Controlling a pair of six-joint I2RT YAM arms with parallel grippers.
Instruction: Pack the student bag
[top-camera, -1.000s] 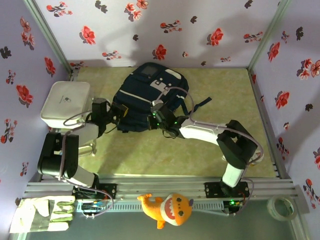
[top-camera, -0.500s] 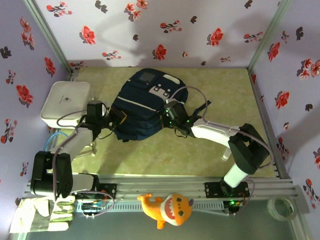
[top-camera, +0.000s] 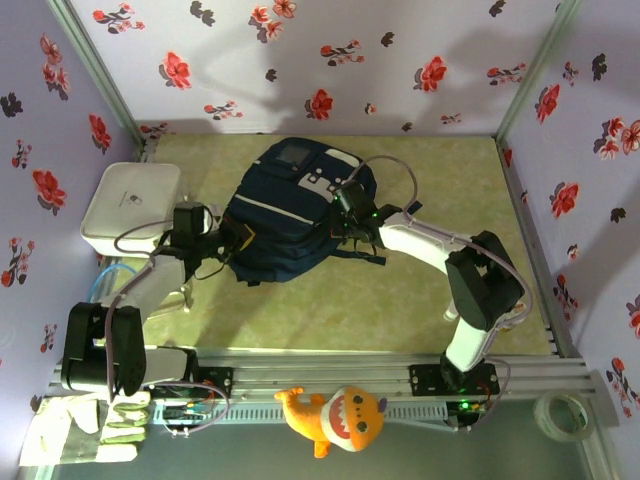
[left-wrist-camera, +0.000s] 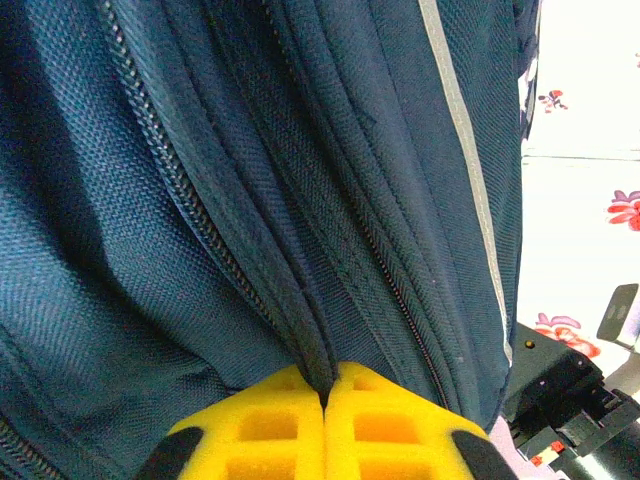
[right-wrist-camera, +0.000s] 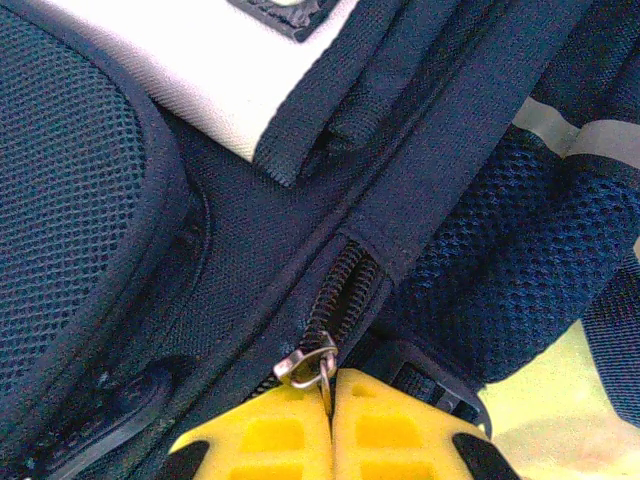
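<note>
Left gripper (left-wrist-camera: 325, 388), right gripper (right-wrist-camera: 330, 388) clamped — arms seemingly outstretched

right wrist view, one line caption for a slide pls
Right pincer shut on the metal zipper pull of the navy student bag, near its white panel.

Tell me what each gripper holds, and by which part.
The left gripper pinches the student bag by a fabric ridge; the right gripper grips its metal zipper pull.
</note>
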